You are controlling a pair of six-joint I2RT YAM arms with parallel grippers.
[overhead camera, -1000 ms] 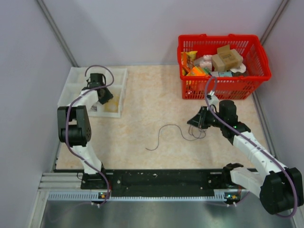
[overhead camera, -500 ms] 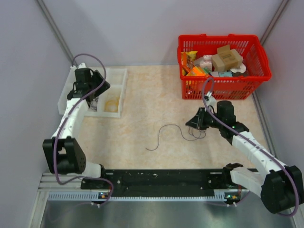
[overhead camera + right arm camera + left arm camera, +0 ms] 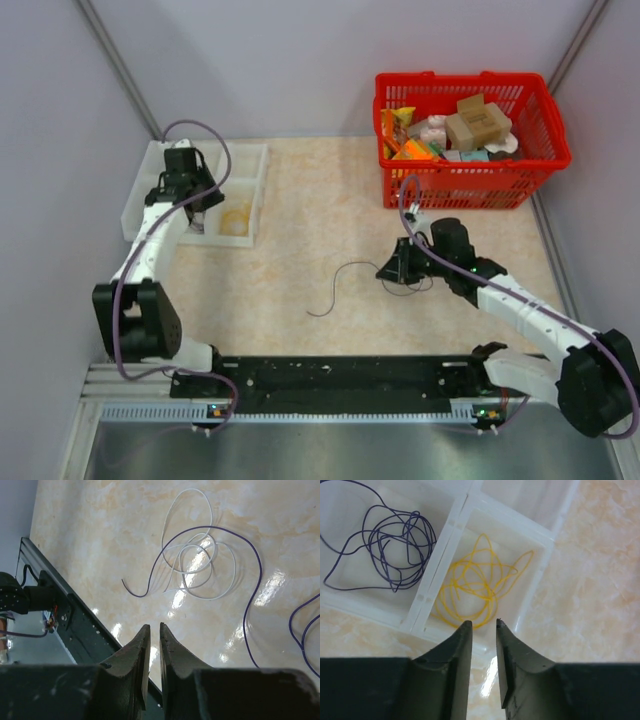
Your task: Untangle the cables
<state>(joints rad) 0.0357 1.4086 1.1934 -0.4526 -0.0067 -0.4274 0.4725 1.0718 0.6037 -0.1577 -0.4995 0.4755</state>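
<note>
A loose dark purple cable (image 3: 335, 285) lies mid-table over a whitish wire, and a small tangle of purple wire (image 3: 410, 283) lies just to its right. My right gripper (image 3: 387, 272) hovers at the tangle's left edge. In the right wrist view it (image 3: 154, 626) is nearly shut and empty, with a whitish wire (image 3: 212, 517) and a purple strand (image 3: 259, 562) on the table ahead. My left gripper (image 3: 198, 198) is over the white tray (image 3: 240, 160). In the left wrist view it (image 3: 484, 624) is slightly open and empty, above the tray's near wall. A yellow cable (image 3: 475, 585) and a purple cable (image 3: 390, 545) lie in separate compartments.
A red basket (image 3: 465, 185) full of packages stands at the back right. A black rail (image 3: 340, 375) runs along the near edge and also shows in the right wrist view (image 3: 65, 615). Grey walls close in the left, back and right.
My right gripper has moved left and nearer along the table, over the tangle. My left arm has unfolded, its elbow swinging left and near, while its gripper stays over the tray.
</note>
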